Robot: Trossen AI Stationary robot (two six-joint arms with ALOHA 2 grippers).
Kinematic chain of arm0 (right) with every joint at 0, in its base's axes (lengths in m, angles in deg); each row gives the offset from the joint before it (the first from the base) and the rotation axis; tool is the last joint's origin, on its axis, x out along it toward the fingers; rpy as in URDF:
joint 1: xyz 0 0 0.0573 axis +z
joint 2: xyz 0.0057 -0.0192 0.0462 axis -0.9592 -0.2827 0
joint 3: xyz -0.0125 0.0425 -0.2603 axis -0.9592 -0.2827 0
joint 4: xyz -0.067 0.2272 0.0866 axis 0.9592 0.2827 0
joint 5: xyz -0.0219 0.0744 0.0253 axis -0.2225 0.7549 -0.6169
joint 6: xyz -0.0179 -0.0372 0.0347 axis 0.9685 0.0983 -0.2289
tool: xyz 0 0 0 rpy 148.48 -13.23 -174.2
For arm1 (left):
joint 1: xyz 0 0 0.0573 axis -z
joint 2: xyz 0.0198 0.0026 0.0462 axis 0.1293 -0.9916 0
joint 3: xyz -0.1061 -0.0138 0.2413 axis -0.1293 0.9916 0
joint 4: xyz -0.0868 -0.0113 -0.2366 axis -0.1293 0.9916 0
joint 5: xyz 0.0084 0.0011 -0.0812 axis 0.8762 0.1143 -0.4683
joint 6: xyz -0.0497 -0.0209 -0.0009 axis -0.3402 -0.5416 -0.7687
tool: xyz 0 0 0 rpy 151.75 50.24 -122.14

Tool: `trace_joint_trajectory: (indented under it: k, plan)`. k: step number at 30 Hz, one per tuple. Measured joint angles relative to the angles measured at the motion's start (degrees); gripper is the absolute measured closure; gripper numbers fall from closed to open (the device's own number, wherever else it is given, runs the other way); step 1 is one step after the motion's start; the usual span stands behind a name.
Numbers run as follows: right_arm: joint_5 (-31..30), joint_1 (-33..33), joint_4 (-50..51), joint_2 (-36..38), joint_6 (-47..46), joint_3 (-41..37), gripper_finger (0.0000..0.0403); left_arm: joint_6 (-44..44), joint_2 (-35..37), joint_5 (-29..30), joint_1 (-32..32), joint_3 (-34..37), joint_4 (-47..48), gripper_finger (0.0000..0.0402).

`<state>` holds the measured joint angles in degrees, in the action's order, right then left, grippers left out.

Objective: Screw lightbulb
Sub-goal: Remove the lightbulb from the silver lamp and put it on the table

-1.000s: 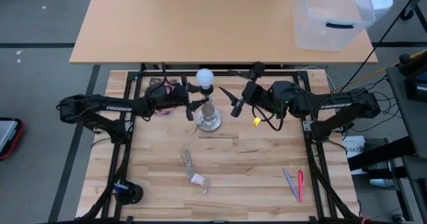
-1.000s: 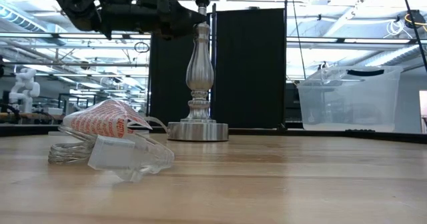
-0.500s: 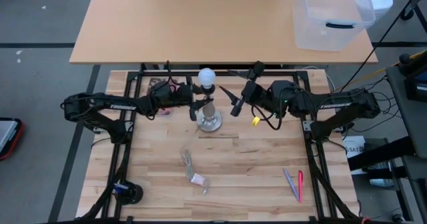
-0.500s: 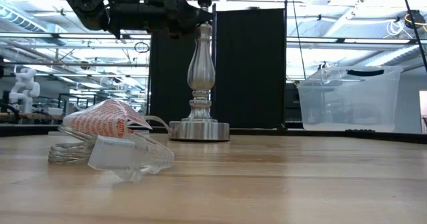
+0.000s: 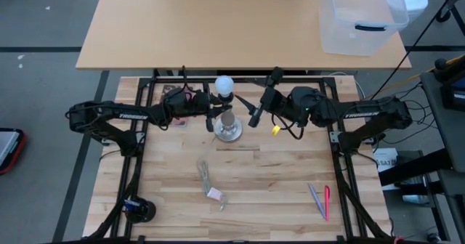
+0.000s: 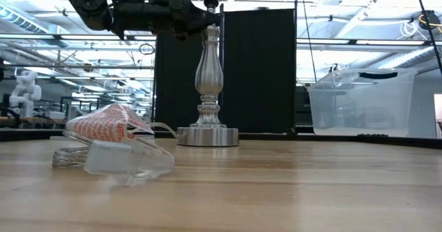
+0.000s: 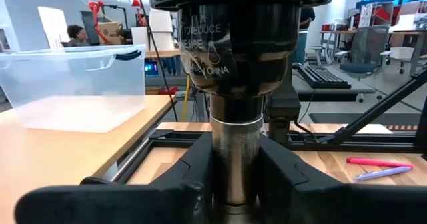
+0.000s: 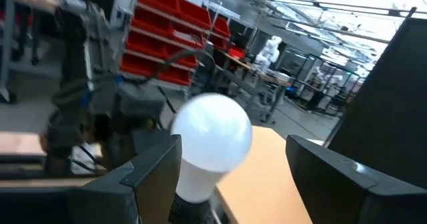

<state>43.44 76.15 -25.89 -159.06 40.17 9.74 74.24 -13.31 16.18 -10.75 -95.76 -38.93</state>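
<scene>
Sitting upright in black socket (image 7: pixel 240 37) atop silver stand (image 5: pixel 228 130), far-centre of the wood table (image 5: pixel 276 193): bulb (image 5: pixel 224 86), white globe up. Clamping the stand's post just under the socket from the left: left gripper (image 7: pixel 235 177), fingers pressed to both sides of the metal tube, so holding the stand steady. Straddling the bulb from the right: right gripper (image 8: pixel 233 164), fingers (image 8: pixel 153 167) spread wide, one each side of the globe with gaps showing, so not yet gripping.

Judging step in hand: closing on the globe and twisting it into the socket. Doing it well: centring the fingers on the widest part of the globe before closing, squeezing lightly since glass-like shell, keeping wrist axis lined up with the post so threads are not crossing, turning in short arcs and regripping. Keeping the left clamp firm so the stand is not spinning or tipping along with the bulb.

Lying near-centre, well apart from the stand: clear cable bundle (image 5: pixel 211 182). Lying near-right: pens (image 5: pixel 320 200). Neither in the way.
</scene>
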Motion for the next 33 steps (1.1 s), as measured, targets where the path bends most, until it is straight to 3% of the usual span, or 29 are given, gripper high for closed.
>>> trace_joint_trajectory:
  k: [5,9,15,33]
  plan:
    - [0.58,-0.56,-0.59,-0.78,-3.77,0.02,0.0141,-0.1,0.01,0.17,-0.01,-0.01,0.37,0.0323]
    - [5.49,-1.72,-2.74,-2.33,-8.17,0.02,0.0136,-0.62,0.01,0.4,-0.01,-0.01,0.56,0.0323]
    - [1.0,-2.6,-7.78,-5.67,-8.1,0.02,0.0119,-1.14,-0.01,0.5,-0.01,-0.01,0.8,0.0323]
    - [2.97,-4.48,-14.87,-10.07,-11.44,0.02,0.0081,-1.52,-0.05,1.85,0.01,0.06,1.49,0.0324]
